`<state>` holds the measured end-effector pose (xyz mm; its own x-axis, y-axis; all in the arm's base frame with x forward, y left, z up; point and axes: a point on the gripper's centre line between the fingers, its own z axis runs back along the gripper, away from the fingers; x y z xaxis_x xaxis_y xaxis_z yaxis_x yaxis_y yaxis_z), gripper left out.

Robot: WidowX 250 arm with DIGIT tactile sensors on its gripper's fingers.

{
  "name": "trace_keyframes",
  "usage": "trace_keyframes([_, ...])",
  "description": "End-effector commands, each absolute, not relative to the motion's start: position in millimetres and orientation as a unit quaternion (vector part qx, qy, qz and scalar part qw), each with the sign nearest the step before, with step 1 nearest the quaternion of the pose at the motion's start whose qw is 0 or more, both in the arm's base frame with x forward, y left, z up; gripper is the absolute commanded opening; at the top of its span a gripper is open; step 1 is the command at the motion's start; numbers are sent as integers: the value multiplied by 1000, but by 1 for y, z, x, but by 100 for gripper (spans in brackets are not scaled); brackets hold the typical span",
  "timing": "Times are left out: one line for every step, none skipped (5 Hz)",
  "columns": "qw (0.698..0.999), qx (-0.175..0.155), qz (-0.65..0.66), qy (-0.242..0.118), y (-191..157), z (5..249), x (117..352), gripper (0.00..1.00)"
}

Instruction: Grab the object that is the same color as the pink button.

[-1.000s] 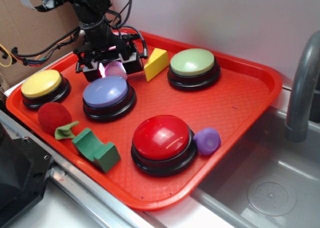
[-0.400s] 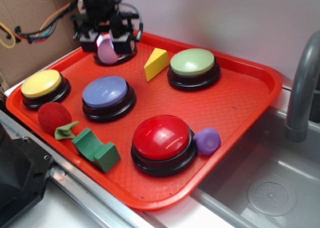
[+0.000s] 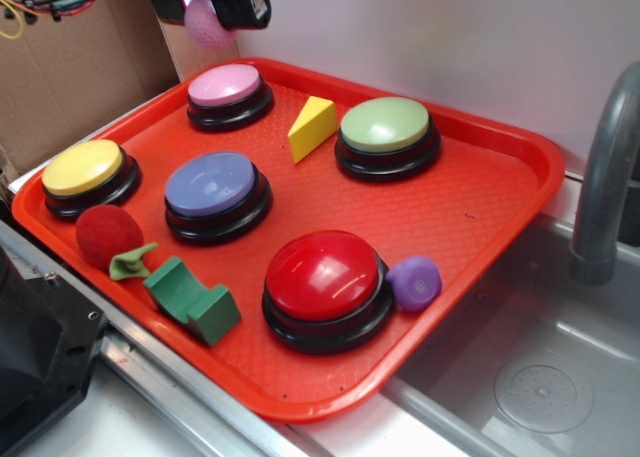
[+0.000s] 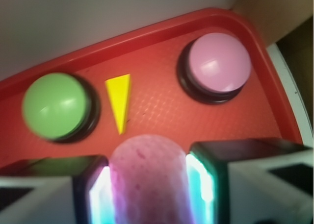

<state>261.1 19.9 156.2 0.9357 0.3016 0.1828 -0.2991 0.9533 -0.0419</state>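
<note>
My gripper (image 3: 208, 7) is above the tray's far left corner, shut on the small pink dimpled ball (image 3: 205, 22). In the wrist view the ball (image 4: 147, 177) sits squeezed between my two lit pads, and my gripper (image 4: 147, 185) fills the bottom of the frame. The pink button (image 3: 226, 87) stands on its black base at the tray's far left, below my gripper; it also shows in the wrist view (image 4: 218, 62) at upper right.
On the red tray (image 3: 480, 207): a green button (image 3: 386, 127), yellow wedge (image 3: 312, 125), lavender-blue button (image 3: 212, 187), yellow button (image 3: 84, 169), red button (image 3: 322, 275), purple lump (image 3: 416, 281), fuzzy red ball (image 3: 106, 233), green block (image 3: 192, 301). A sink and faucet (image 3: 604, 177) are to the right.
My gripper has risen from the tray with the pink ball in it, moving up, uncovering the pink button.
</note>
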Motion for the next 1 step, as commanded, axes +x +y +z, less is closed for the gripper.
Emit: trace_keyframes([980,-10,162,-113,29,182,269,0])
